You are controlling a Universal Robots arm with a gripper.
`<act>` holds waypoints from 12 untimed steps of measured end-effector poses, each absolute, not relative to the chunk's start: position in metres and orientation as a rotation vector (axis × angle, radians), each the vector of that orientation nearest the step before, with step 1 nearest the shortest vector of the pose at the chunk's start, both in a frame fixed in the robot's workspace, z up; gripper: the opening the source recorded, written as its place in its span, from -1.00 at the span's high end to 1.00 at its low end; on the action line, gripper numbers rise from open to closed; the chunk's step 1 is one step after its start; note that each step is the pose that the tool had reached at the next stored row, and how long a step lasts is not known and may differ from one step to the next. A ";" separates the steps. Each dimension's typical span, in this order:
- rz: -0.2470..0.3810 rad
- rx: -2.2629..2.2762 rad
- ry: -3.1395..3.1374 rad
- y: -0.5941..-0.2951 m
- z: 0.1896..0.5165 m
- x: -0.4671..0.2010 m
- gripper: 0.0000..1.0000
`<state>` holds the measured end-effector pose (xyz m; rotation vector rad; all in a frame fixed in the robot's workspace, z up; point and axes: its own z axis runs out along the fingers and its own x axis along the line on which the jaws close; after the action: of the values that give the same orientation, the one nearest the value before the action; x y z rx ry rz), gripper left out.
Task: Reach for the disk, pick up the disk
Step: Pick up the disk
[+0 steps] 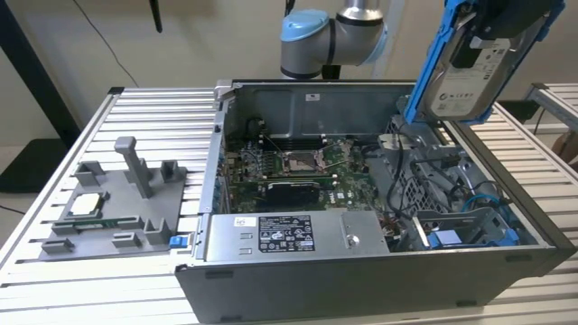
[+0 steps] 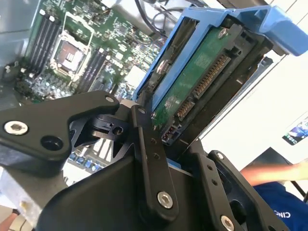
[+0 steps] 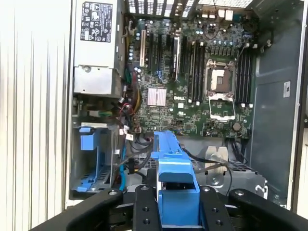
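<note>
Disk [image 1: 461, 81] upright (long axis near-vertical)

Disk [image 3: 175, 192] clamped btwn black fingers [image 3: 146, 211], over open PC case [image 3: 274, 96], motherboard [image 3: 192, 86]

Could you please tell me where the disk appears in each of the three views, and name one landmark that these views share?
Exterior view: the disk, label facing the camera, hangs in the gripper above the open computer case.
Second wrist view: the disk shows its green circuit side between the fingers.
First wrist view: its blue bracket stands edge-on between the fingers.
Shared landmark: the empty processor socket on the motherboard.
</note>
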<state>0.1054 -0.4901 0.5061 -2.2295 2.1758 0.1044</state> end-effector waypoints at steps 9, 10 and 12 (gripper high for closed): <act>0.107 -2.229 2.176 -0.522 0.504 0.110 1.00; 0.107 -2.229 2.176 -0.525 0.504 0.110 1.00; 0.107 -2.229 2.175 -0.531 0.502 0.111 1.00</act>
<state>0.1109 -0.5308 0.5021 -2.2292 2.1755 0.1071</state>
